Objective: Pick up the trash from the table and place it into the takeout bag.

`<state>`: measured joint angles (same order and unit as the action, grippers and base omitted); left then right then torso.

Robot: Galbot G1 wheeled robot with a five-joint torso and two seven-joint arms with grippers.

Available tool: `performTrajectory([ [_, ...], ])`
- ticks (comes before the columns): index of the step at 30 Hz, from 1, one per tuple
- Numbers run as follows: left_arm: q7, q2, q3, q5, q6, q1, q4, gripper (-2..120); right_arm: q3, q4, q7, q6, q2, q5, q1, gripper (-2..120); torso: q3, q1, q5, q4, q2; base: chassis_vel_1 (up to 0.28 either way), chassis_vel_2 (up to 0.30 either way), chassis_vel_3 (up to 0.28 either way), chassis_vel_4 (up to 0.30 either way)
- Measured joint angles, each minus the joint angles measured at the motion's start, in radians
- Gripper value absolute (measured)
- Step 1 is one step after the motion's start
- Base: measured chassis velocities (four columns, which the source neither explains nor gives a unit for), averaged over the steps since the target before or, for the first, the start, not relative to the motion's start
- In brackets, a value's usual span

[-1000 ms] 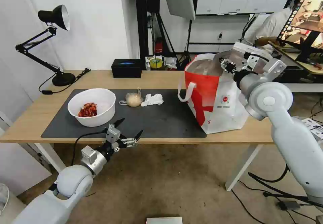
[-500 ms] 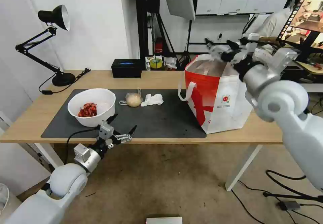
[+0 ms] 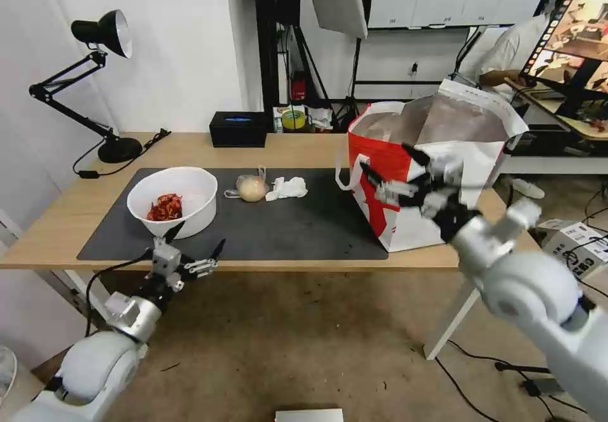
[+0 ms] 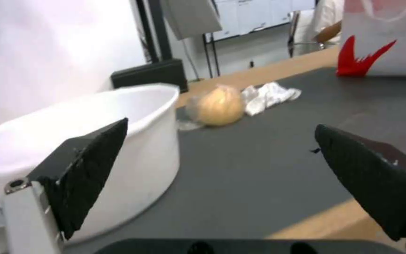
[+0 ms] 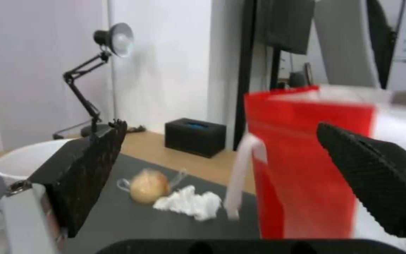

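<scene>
The right gripper hangs in front of the takeout bag, level with the red side panel, its black fingers spread wide with nothing between them. The bag stands upright on the right end of the table, partly on the dark grey mat, its top gaping and the silver foil lining visible inside. From the right wrist view the bag's red wall fills only the right part of the space between the fingers, with a white strap handle hanging down its near corner.

The left gripper sits low at the near edge of the table, just in front of the white bowl, also spread apart and empty. The bowl rests on the left part of the mat and holds red scraps. Beside it, toward the mat's middle, lie the small clear bag with a beige lump and, touching it on the bag's side, the crumpled white tissue.

A black desk lamp stands at the far left corner and a small black box sits along the far edge
</scene>
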<state>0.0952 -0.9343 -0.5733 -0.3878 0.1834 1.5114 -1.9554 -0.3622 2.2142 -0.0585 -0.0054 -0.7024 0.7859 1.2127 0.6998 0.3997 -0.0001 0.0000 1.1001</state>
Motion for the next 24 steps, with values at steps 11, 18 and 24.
performTrajectory([
  [11, 0.000, -0.048, -0.041, 0.022, 0.050, 0.068, 0.037, 100, -0.070, -0.021, -0.015, 0.139, -0.082, -0.134, 0.302, 100, 0.000, 0.000, 0.0001, -0.0001, 0.000, 0.000, 0.000, 0.000, 0.000],
  [18, -0.030, -0.070, -0.053, 0.020, 0.049, 0.106, 0.039, 100, -0.063, -0.034, -0.043, 0.170, -0.139, -0.166, 0.430, 100, 0.000, 0.000, -0.0001, 0.0000, 0.000, 0.000, 0.000, 0.000, 0.000],
  [24, -0.031, -0.076, -0.058, 0.025, 0.050, 0.117, 0.044, 100, -0.048, -0.041, -0.050, 0.171, -0.156, -0.180, 0.450, 100, 0.000, 0.000, 0.0000, 0.0000, 0.000, 0.000, 0.000, 0.000, 0.000],
])
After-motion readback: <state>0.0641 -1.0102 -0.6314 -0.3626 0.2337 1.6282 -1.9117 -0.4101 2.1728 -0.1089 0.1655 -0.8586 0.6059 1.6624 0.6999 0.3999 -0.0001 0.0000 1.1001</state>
